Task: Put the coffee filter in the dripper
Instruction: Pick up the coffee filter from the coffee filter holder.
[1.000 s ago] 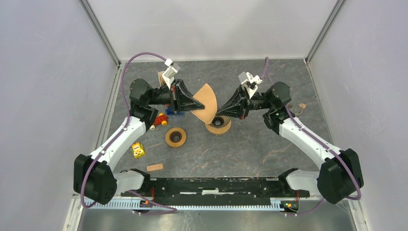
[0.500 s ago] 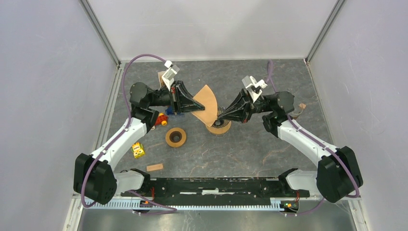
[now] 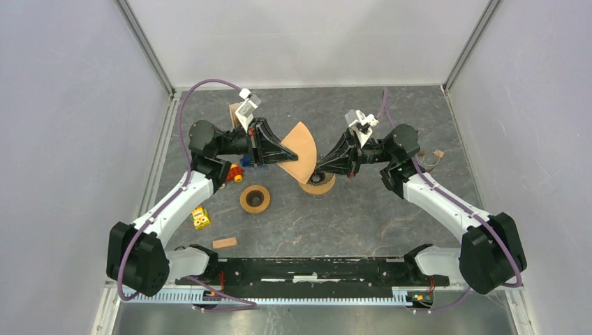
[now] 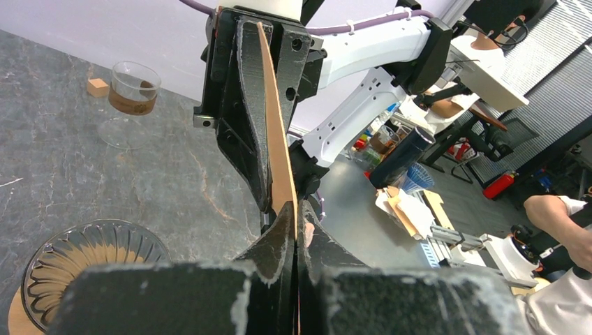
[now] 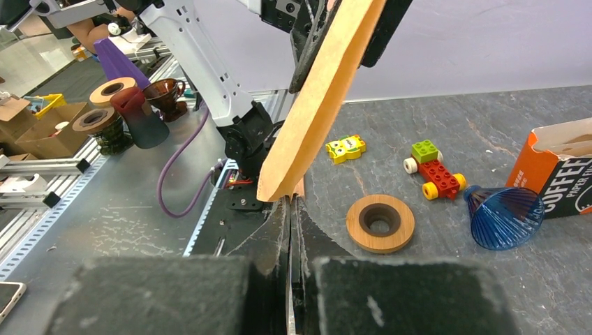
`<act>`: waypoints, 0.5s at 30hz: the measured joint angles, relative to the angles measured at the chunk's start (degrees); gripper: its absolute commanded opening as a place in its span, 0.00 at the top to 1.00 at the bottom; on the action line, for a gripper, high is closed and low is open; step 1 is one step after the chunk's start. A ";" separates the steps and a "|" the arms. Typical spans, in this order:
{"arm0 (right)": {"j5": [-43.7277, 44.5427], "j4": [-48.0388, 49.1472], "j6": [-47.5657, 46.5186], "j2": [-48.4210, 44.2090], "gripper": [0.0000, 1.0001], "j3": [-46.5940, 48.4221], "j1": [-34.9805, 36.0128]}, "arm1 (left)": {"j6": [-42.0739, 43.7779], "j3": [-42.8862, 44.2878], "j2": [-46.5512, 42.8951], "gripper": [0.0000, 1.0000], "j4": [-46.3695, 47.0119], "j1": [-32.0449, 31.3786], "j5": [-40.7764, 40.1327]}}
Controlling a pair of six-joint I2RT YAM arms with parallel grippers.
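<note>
Left claw (image 4: 294, 230): clamped tight on the coffee filter (image 3: 300, 148), pinching it at its narrow end. The filter is flat and folded. It stands on edge in the air, with the curved rim up and away from me.

Right claw (image 5: 290, 213): fingers pressed together, tips right at the filter's lower corner. From the wrist view the corner meets the tips, but I can't tell whether they nip the paper or only touch it.

Filter position: off the table (image 3: 363, 223), between my two claws. In the top view its low corner is over the left rim of the dripper (image 3: 319, 183). It is not yet in the dripper.

Containers:
- The dripper is a ribbed glass cone, mouth up, on a round wooden base. From my left wrist the ribs are visible right down to the wood.
- Glass cup (image 4: 132, 87), far right of the table, upright, with a brown band around it. A wooden cube (image 4: 98, 87) sits just beside it.
- Orange filter box (image 5: 558, 171), on the far left, with its top open. Something pale shows inside, probably paper, but the view is cropped.
- Blue dripper (image 5: 504, 216), lying on its side against the box.

Loose on the table: wooden ring (image 5: 380, 223), brick car (image 5: 433, 171), yellow toy (image 5: 347, 148).
</note>
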 measured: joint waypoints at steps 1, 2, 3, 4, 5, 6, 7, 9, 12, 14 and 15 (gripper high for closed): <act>0.07 -0.11 -0.13 0.00 1.00 0.02 0.00 | 0.02 -0.04 0.02 0.98 -0.02 0.00 0.00; 0.09 -0.15 -0.13 0.00 1.00 0.02 0.00 | 0.02 -0.07 0.02 0.98 0.00 0.00 -0.02; 0.09 0.07 0.09 0.00 1.00 0.02 0.00 | 0.02 -0.11 0.04 0.98 0.00 -0.04 0.00; 0.07 0.50 0.52 0.00 1.00 0.02 0.00 | 0.02 -0.13 0.09 0.98 0.00 -0.07 0.00; 0.02 1.29 1.16 0.00 1.00 0.02 0.00 | 0.02 -0.15 0.13 0.98 0.00 -0.09 0.00; 0.02 1.99 1.73 0.00 1.00 0.02 0.00 | 0.04 -0.15 0.17 0.98 -0.02 -0.09 0.00; 0.00 2.86 2.36 0.00 1.00 0.02 0.00 | 0.04 -0.17 0.20 0.98 -0.04 -0.09 0.00; -0.04 4.15 3.30 0.00 1.00 0.02 0.00 | 0.04 -0.20 0.24 0.98 -0.09 -0.09 0.00; -0.17 5.31 4.11 0.00 1.00 0.02 0.00 | 0.07 -0.20 0.26 0.98 -0.13 -0.09 -0.02; -0.28 5.73 4.55 0.00 1.00 0.02 0.00 | 0.07 -0.20 0.31 0.98 -0.24 -0.11 -0.02; -0.31 5.88 4.66 0.00 1.00 0.02 0.00 | 0.07 -0.20 0.33 0.98 -0.26 -0.11 -0.04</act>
